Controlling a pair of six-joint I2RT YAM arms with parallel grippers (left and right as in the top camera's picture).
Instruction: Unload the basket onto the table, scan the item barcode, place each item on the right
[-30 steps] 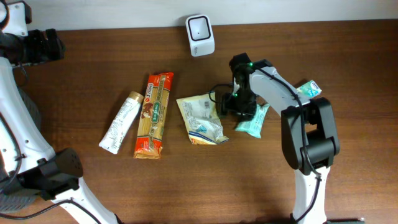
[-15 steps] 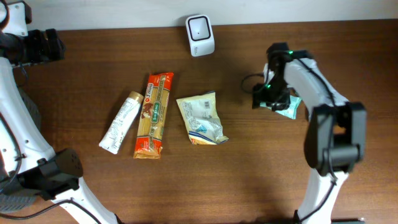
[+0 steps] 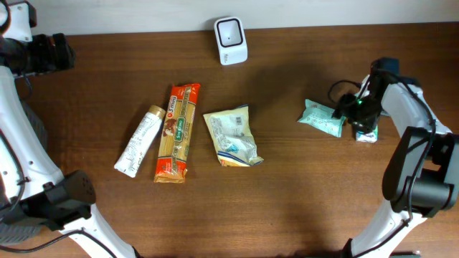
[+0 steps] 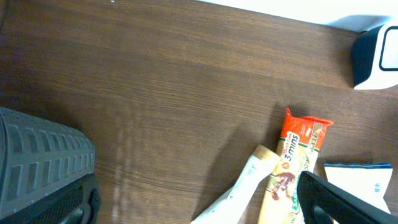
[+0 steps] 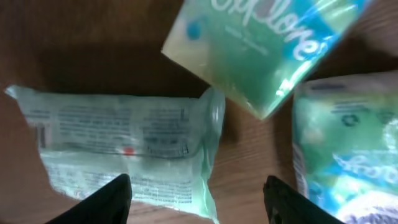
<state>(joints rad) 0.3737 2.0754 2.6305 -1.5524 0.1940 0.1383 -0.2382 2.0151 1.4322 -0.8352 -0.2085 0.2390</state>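
Right wrist view: my right pincer (image 5: pixel 199 202) stands apart, clamped on nothing, above the teal packet (image 5: pixel 118 140) lying flat on the counter (image 5: pixel 74 37). One fingertip (image 5: pixel 115 196) overlaps its lower edge; I cannot tell whether it touches. A green pack (image 5: pixel 267 50) and a blue-green pack (image 5: pixel 348 155) lie just beside it. My left pincer (image 4: pixel 196 199) gapes wide, empty, well apart from the scanner (image 3: pixel 231 31).

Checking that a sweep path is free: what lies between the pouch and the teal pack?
Nothing. In the overhead view only bare table separates the pouch from the teal pack.
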